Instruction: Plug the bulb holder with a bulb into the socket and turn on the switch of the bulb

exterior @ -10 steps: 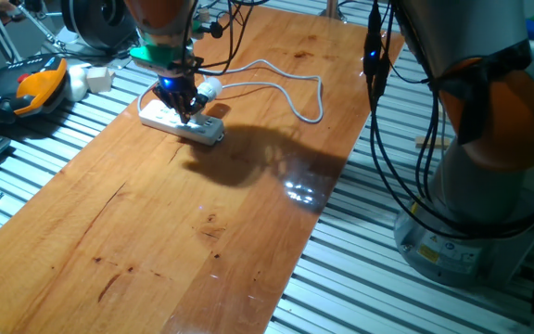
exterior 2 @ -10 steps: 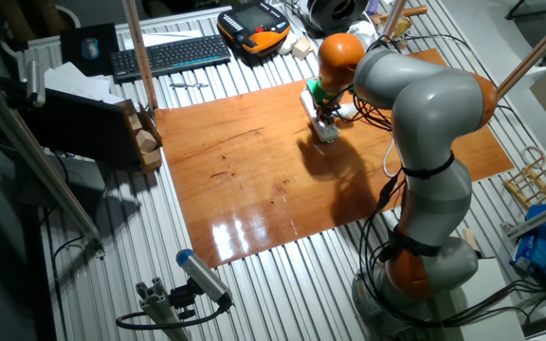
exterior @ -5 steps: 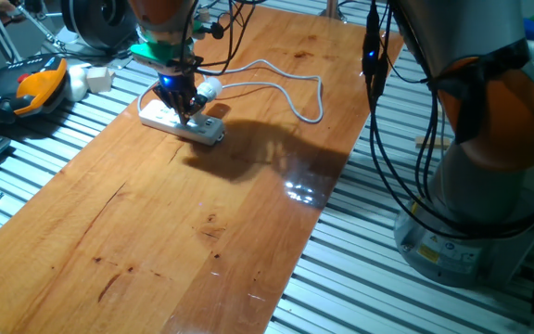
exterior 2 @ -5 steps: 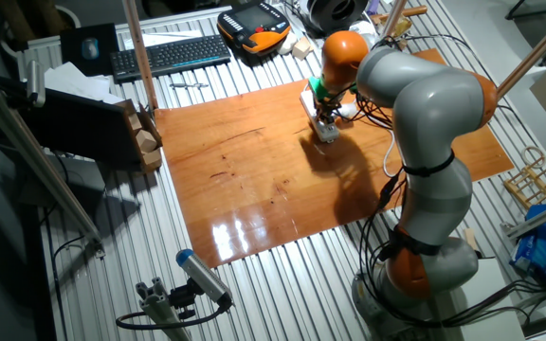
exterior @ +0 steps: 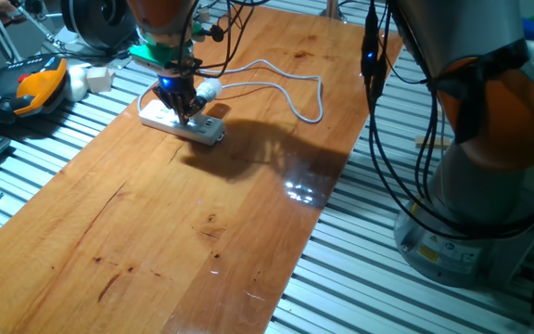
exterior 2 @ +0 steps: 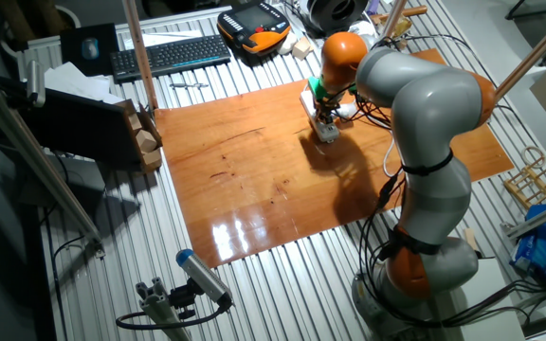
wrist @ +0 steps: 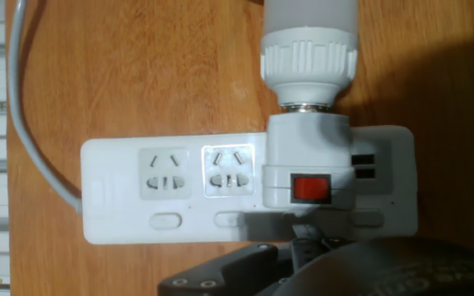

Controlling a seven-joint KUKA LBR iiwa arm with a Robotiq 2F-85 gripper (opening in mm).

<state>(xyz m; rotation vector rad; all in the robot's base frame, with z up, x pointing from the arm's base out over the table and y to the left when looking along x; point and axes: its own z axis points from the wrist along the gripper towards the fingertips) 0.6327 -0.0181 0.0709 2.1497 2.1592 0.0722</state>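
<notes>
The white power strip [wrist: 179, 193] lies on the wooden table, and its cable [exterior: 286, 88] loops away behind it. The white bulb holder [wrist: 307, 152] is plugged into the strip's right end, its red switch [wrist: 312, 189] facing the hand camera. The white bulb [wrist: 309, 25] sticks out sideways from the holder and shows no glow. My gripper [wrist: 307, 247] is a dark mass just below the switch. In one fixed view my gripper [exterior: 182, 107] points down at the strip [exterior: 182, 123], fingers together and empty, with the bulb [exterior: 209, 90] beside it. It also shows in the other fixed view [exterior 2: 325, 116].
An orange and black pendant [exterior: 35, 83] and a white block [exterior: 95, 79] lie on the slatted bench left of the board. A keyboard [exterior 2: 169, 55] lies at the far side. The robot base [exterior: 489, 186] stands right of the board with hanging cables.
The arm has shifted very slightly. The gripper stays over the strip's end by the holder.
</notes>
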